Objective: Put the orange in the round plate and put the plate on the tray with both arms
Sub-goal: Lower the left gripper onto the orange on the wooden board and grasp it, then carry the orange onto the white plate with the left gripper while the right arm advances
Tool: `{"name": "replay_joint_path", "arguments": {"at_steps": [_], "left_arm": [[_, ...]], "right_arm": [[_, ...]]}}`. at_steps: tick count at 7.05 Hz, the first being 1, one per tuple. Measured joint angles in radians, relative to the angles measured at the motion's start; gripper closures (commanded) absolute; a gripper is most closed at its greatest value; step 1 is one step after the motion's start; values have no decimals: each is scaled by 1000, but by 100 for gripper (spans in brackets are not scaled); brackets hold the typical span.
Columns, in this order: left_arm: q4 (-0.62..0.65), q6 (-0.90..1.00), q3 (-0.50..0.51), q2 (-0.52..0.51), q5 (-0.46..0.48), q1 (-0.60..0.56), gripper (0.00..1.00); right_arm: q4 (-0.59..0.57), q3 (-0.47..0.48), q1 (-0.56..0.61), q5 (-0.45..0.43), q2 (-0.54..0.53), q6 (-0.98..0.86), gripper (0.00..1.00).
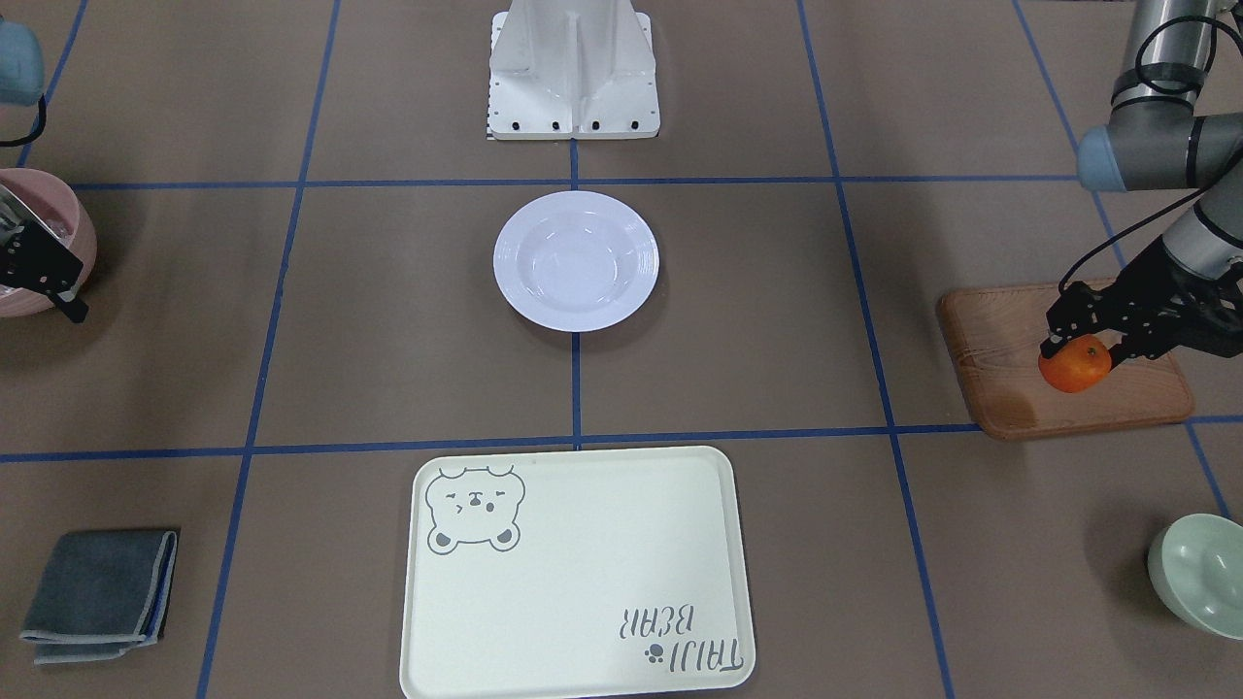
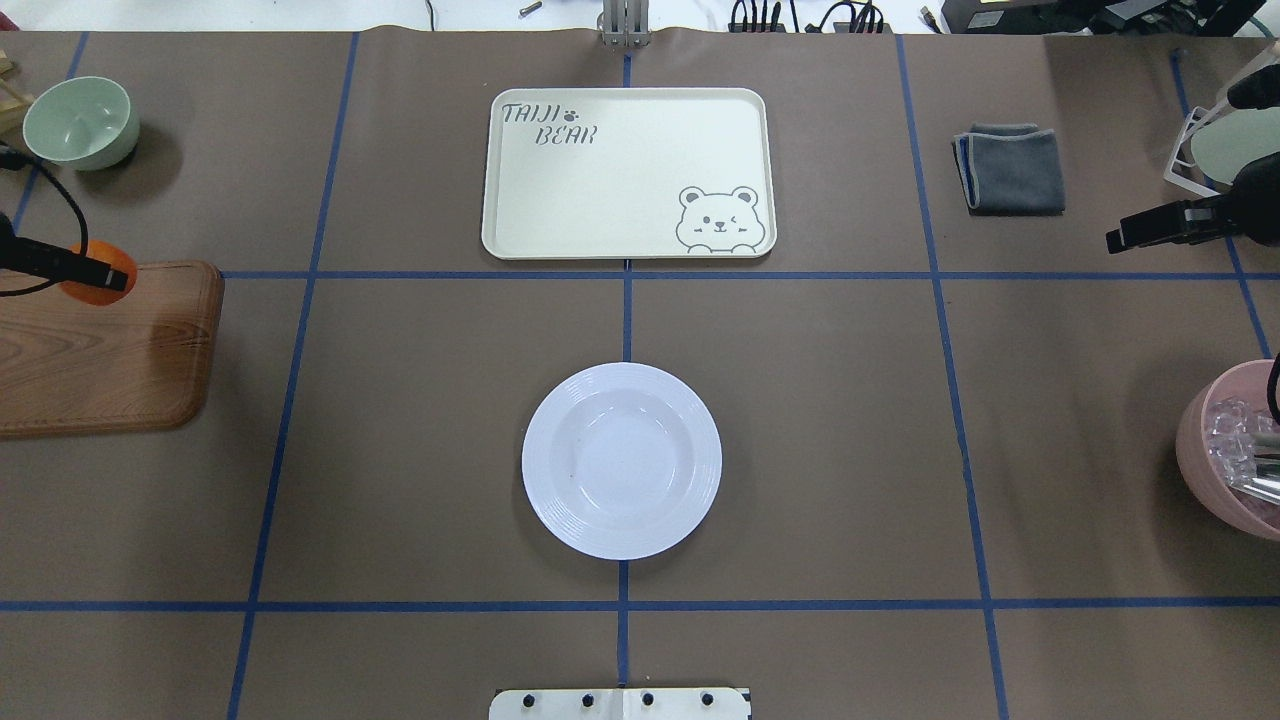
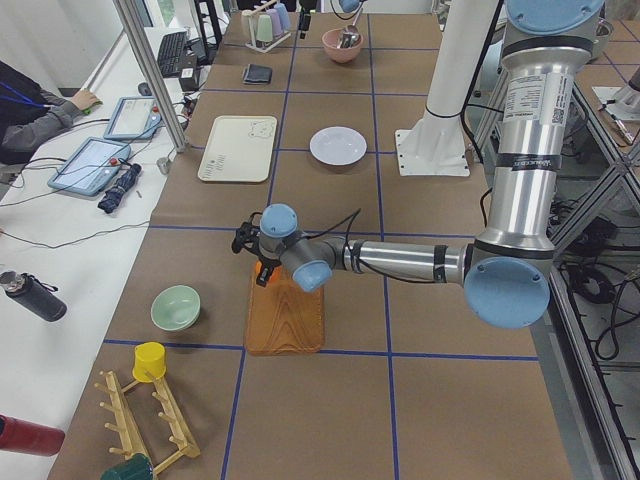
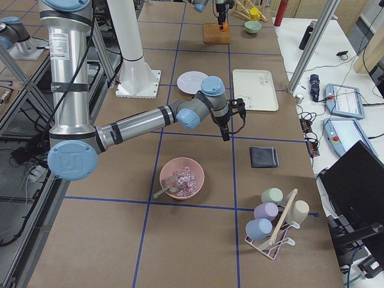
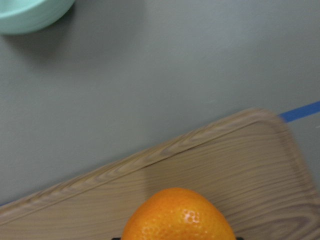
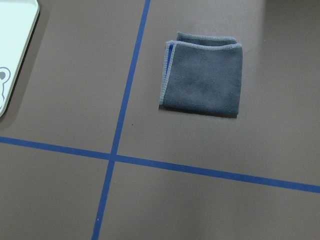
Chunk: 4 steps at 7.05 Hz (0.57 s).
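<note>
The orange sits between the fingers of my left gripper, which is shut on it over the brown wooden board. In the left wrist view the orange fills the bottom centre, with the board under it. The round plate lies empty at the table's middle, near the robot's base. The tray, also empty, lies on the far side of the plate from the robot. My right gripper hangs open and holds nothing, at the table's other end by the pink bowl.
A pale green bowl stands beyond the board. A folded grey cloth lies right of the tray and shows below the right wrist. The pink bowl holds clear pieces and a utensil. A cup rack stands past it.
</note>
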Motion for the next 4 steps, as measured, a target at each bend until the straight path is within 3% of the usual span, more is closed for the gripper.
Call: {"name": "replay_joint_path", "arguments": {"at_steps": [2,4], "left_arm": [[205,-181,-198,-73,19,70,95],[451,-378,-294,-253,130,221,95]], "right_arm": [[16,0,-3,1,11,35,0],[50,0,-29,-5,46,150,0]]}}
